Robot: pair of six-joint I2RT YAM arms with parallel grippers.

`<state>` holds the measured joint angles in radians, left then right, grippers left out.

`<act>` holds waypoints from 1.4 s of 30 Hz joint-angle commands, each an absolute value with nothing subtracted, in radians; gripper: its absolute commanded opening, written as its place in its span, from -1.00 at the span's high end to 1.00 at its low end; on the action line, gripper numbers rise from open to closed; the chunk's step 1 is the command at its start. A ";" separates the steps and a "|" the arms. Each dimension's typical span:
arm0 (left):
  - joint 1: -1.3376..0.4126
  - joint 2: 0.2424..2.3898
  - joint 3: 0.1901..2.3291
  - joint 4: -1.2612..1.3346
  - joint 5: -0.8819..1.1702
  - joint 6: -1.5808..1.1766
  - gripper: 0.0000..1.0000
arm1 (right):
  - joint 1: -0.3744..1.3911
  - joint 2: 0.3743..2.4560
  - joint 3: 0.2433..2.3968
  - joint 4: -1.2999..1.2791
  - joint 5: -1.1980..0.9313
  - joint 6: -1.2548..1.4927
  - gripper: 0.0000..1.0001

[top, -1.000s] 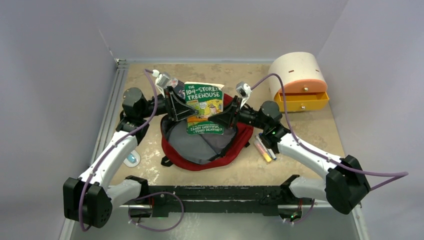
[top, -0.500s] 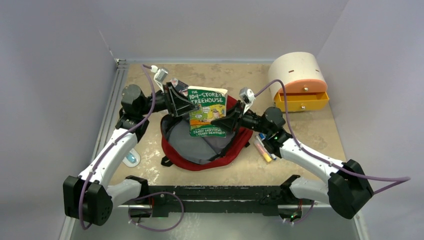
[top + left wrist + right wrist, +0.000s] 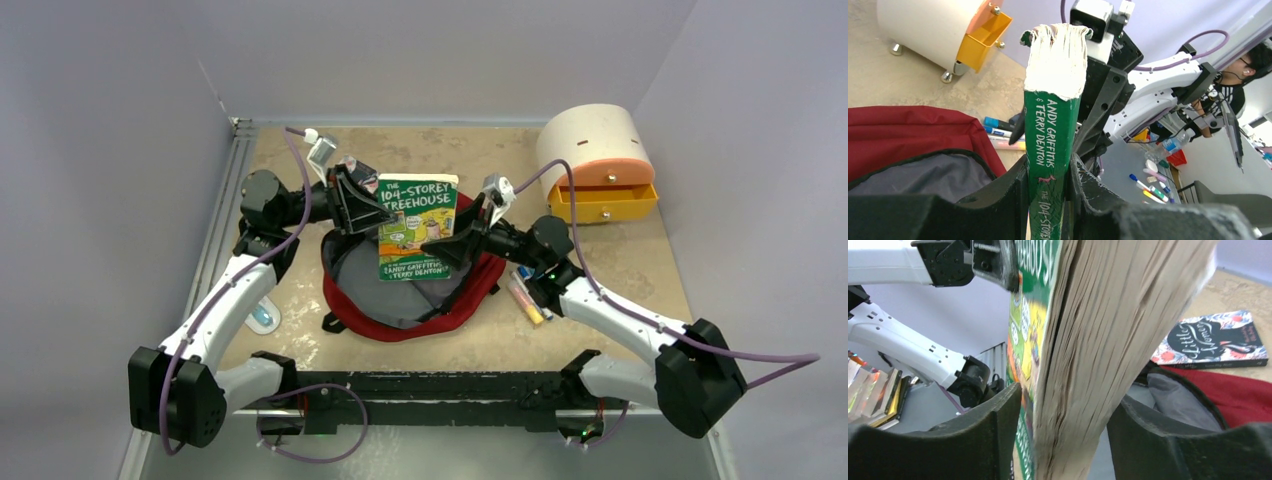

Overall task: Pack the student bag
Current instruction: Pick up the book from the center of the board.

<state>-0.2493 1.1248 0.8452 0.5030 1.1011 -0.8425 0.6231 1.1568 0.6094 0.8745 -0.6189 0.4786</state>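
Since second ago book [image 3: 417, 228] tipped more upright over bag [image 3: 400, 325] mouth; left pincer [image 3: 372, 214] clamped on it, right pincer [image 3: 447, 245] open around it; lowering in likely next

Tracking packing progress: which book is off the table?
The green 104-Storey Treehouse paperback, held up in the air; the dark floral-covered book lies flat on the table.

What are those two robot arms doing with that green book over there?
The robot is packing the dark red backpack. The green book is held in the air over the open bag: the left hand clamps the spine and the right hand is open around the page edge. The book is not yet inside. Some pens lie beside the bag.
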 commanded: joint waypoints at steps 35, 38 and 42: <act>-0.253 1.033 0.913 0.701 1.045 -0.898 1.00 | 0.621 1.199 0.658 1.130 -0.748 0.651 -0.21; -0.253 1.039 0.919 0.731 1.039 -0.917 1.00 | 0.622 1.213 0.644 1.180 -0.756 0.679 -0.18; -0.253 1.046 0.923 0.759 1.028 -0.934 1.00 | 0.621 1.233 0.637 1.234 -0.768 0.713 -0.09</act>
<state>-0.2501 1.0672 0.8558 0.6197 1.0973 -0.8986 0.6216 1.2209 0.6403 1.1152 -0.7284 0.6674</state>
